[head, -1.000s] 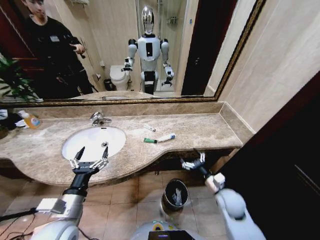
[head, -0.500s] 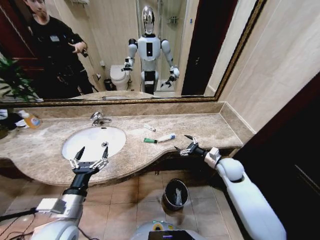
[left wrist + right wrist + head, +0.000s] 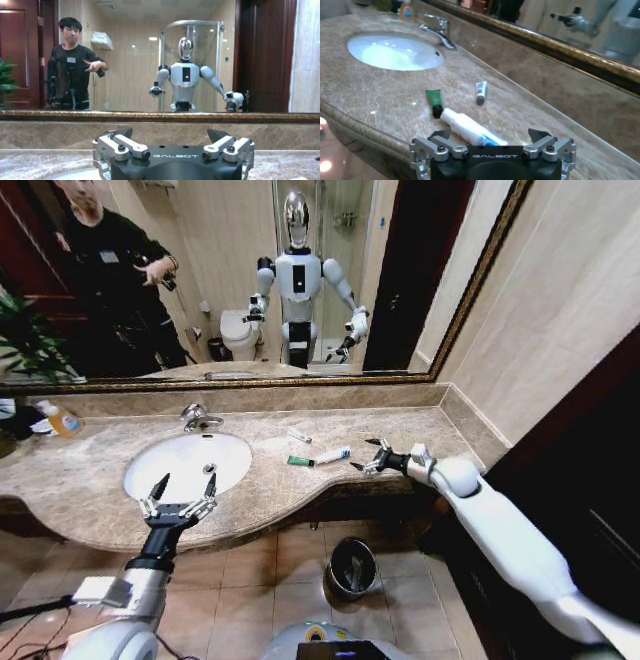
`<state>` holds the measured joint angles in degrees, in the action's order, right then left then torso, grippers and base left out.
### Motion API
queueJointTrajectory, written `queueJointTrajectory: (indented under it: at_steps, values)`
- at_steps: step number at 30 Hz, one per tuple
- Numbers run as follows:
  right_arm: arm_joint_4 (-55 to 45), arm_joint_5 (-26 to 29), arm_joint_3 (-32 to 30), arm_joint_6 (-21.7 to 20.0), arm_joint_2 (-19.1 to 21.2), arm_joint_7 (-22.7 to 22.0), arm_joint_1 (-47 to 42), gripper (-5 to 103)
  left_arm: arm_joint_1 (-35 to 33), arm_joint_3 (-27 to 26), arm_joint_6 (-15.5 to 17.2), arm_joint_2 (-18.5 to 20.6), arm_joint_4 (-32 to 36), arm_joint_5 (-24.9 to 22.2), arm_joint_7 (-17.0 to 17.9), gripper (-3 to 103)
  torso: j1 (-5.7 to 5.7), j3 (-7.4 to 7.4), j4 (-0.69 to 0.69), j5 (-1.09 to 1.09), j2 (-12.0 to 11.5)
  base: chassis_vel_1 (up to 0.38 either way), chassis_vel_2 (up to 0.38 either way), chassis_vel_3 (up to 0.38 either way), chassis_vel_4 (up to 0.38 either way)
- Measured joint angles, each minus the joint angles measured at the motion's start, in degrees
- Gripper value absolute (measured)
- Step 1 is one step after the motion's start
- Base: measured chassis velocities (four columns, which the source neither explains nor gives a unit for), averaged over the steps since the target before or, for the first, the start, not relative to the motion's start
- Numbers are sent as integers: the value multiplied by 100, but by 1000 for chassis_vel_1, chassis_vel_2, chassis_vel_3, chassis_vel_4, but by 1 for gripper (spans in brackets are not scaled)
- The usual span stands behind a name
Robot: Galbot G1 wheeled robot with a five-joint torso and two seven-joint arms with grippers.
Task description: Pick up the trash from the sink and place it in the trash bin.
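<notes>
The trash lies on the marble counter to the right of the sink (image 3: 190, 463): a white-and-blue tube (image 3: 333, 455) (image 3: 470, 127), a little green packet (image 3: 299, 462) (image 3: 435, 101) and a small white stick-like tube (image 3: 299, 436) (image 3: 480, 92). My right gripper (image 3: 370, 457) (image 3: 490, 137) hovers open just right of the white-and-blue tube, apart from it. At the sink's front rim my left gripper (image 3: 178, 502) (image 3: 170, 137) is held open and empty. The trash bin (image 3: 351, 566) stands on the floor below the counter's edge, with white litter inside.
A chrome tap (image 3: 198, 417) (image 3: 440, 30) stands behind the basin. A clear bottle of orange liquid (image 3: 62, 420) sits at the far left by a plant (image 3: 25, 340). A mirror (image 3: 250, 280) runs along the back wall. A dark door panel (image 3: 590, 480) is to the right.
My right arm has moved in from the counter's front edge and reached over the marble towards the white-and-blue tube. The left arm has stayed still.
</notes>
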<state>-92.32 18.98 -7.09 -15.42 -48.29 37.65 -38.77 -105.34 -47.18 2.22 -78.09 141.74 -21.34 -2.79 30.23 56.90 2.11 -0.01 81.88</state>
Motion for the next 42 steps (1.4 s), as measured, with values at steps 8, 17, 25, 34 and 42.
queueJointTrajectory:
  at_steps: [8,17,25,34,42]
  values:
    - [487,4,1184,-114,-295,188,928,100,0,0,0,0,0,0,-1,100,0,0,0,1,0,0,0,0,0]
    - [903,-220,1836,-254,-551,463,1756,95,0,0,0,0,0,0,-1,100,0,0,1,1,0,0,0,0,0]
    - [995,-412,2505,-143,-19,890,2518,73,0,1,0,0,0,0,-1,100,0,0,-1,0,0,0,0,0,0]
    - [1107,-780,3018,-25,-27,988,2884,71,0,0,0,0,0,0,-1,100,0,0,0,1,1,0,0,0,0]
    - [1241,-1101,3146,81,-211,1018,2907,76,0,0,0,0,0,0,-1,100,0,0,0,0,1,0,0,0,0]
